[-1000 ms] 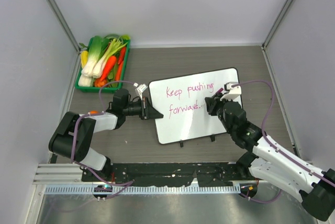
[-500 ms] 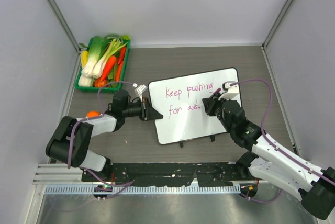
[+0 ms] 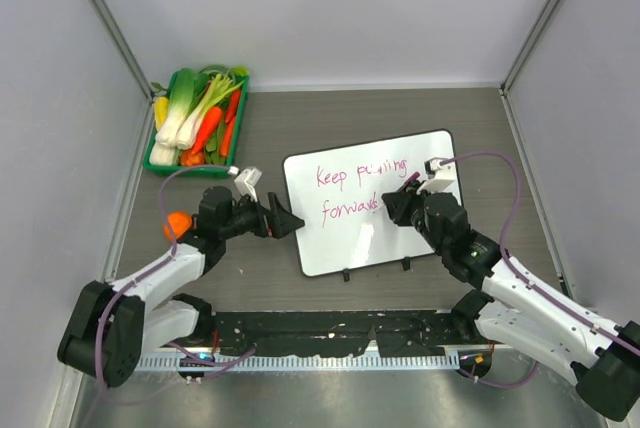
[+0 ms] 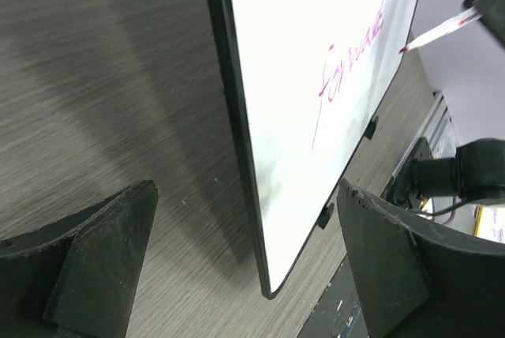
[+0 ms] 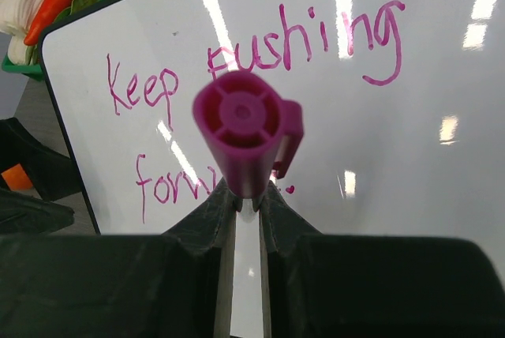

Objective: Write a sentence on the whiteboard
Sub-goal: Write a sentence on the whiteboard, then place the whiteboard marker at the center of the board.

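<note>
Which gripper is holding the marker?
The right gripper, shut on the magenta marker above the whiteboard. The left gripper is open, its jaws either side of that board's edge, gripping nothing.

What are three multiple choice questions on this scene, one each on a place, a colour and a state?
1. Where is the green tray? A far left corner; B near right corner; C between the arm bases.
2. What colour is the writing on the whiteboard? A black; B magenta; C blue.
3. How is the left gripper? A open, empty; B shut on a carrot; C shut on a cloth.
A, it sits by the far left wall. B, like the marker in the right gripper. A, its jaws stand wide apart.
</note>
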Motion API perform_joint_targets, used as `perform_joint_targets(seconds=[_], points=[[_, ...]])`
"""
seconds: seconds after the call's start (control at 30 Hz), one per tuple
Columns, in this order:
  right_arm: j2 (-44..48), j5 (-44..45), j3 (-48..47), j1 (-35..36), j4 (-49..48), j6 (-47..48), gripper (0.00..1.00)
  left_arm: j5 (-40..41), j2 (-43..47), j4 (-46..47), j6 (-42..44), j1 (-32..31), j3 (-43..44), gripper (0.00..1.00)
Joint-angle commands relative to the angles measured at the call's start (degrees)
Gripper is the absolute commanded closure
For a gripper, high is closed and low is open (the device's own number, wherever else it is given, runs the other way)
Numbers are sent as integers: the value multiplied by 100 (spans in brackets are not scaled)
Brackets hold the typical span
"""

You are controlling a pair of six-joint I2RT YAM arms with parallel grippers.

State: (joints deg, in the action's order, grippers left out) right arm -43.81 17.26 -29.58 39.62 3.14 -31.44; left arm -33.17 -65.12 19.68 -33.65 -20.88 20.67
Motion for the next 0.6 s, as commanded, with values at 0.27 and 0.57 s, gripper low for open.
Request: perform_joint_targets(seconds=[0.27, 0.57], points=[[-84, -539, -276, -94, 301, -696, 99, 1356, 1581, -834, -581, 14, 613, 0], [452, -1049, 14, -209, 880, -1672, 99, 2113, 1600, -1669, 164, 14, 2457, 0]])
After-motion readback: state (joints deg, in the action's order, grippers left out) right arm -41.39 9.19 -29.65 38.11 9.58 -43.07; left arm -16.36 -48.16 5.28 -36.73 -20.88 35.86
